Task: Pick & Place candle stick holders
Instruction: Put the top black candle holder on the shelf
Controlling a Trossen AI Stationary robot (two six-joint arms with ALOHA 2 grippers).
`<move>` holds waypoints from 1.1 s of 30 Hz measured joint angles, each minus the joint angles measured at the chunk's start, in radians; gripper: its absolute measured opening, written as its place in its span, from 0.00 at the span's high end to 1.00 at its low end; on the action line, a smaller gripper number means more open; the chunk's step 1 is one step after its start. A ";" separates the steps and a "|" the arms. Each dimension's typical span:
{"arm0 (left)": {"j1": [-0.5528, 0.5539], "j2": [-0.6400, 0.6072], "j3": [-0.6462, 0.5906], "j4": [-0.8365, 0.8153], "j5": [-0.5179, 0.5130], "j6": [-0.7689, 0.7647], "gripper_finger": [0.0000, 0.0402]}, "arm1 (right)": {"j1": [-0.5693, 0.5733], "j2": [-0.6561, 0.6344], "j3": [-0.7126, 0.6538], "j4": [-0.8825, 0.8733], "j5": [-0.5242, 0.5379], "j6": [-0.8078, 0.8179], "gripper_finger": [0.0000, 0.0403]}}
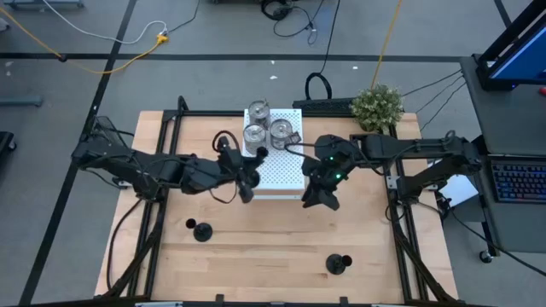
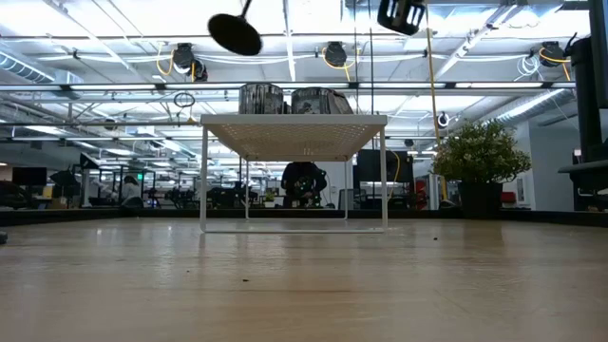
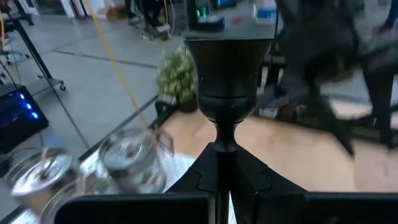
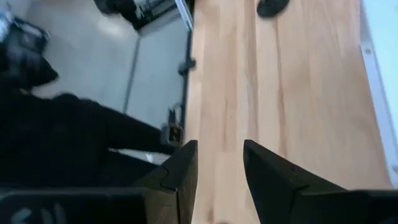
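Note:
My left gripper [image 1: 248,177] is shut on a black candle stick holder [image 3: 227,68] in the air by the left edge of the white perforated board [image 1: 286,175]. In the low view the holder's round dark end [image 2: 235,33] hangs high above the table. Three glass jars [image 1: 258,112] [image 1: 254,135] [image 1: 281,132] stand on the board's far part. Two more black holders [image 1: 201,230] [image 1: 339,263] stand on their bases on the wooden table. My right gripper [image 4: 221,168] is open and empty over the table by the board's right near corner. My left gripper pinches the black holder's thin stem [image 3: 225,138] between its two shut fingers, just below the cup. The cup [image 3: 227,59] stands out past the fingertips. The holder is lifted clear of table and board and is tilted.
A green bushy plant [image 1: 377,107] stands at the table's far right corner. The board stands on thin white legs [image 2: 204,180]. The wooden table's near half has bare room between the two black holders.

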 joint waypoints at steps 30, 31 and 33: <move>0.124 0.248 -0.193 0.749 -0.029 0.109 0.97 | 0.001 -0.623 -0.543 0.087 0.126 0.012 0.72; 0.127 0.246 -0.211 0.780 -0.029 0.109 0.97 | 0.001 -0.633 -0.557 0.100 0.126 0.012 0.72; 0.136 0.246 -0.235 0.816 -0.015 0.113 0.97 | 0.001 -0.647 -0.576 0.126 0.126 0.012 0.72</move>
